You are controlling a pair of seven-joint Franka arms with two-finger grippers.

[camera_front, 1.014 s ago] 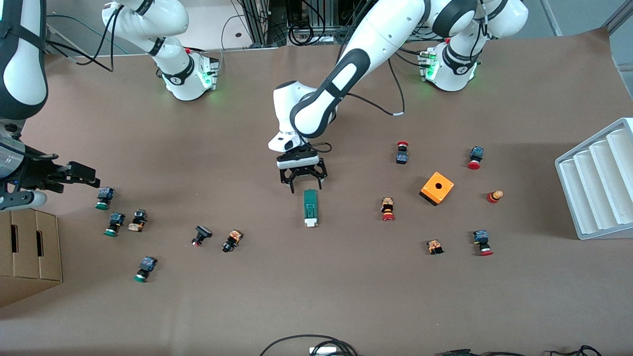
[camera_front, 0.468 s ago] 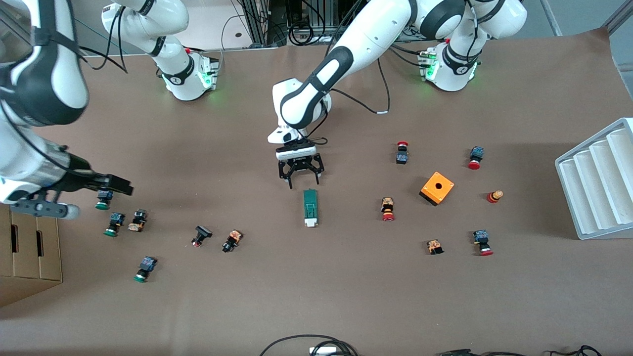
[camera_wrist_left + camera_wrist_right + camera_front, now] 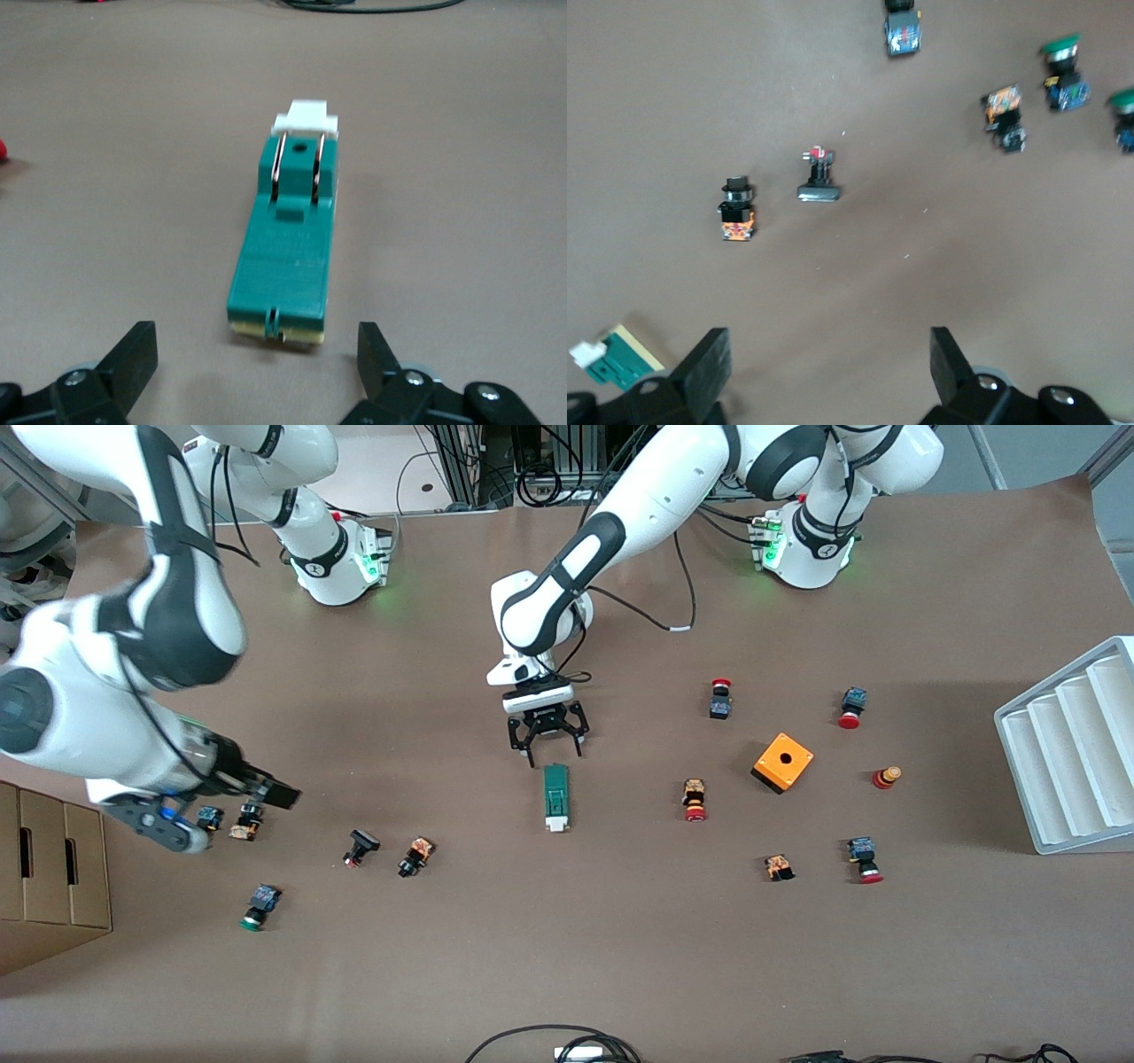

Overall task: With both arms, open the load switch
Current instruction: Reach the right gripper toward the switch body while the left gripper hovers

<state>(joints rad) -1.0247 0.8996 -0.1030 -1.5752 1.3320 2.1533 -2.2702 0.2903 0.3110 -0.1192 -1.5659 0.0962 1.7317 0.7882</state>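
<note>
Boxy green plastic load switch (image 3: 556, 797), white-tipped, before spread left end effector (image 3: 547, 735); right end effector (image 3: 221, 797) spread.

The load switch (image 3: 613, 360) is cut off by the right wrist view's edge; a push-button (image 3: 209, 817) is partly hidden under the right end effector (image 3: 232, 808).

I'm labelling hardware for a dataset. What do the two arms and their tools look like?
Both arms are glossy white with black joint bands; the left arm trails a thin black cable. Bases glow green. The left tool and right tool are black, two-fingered, with angular fingers.
</note>
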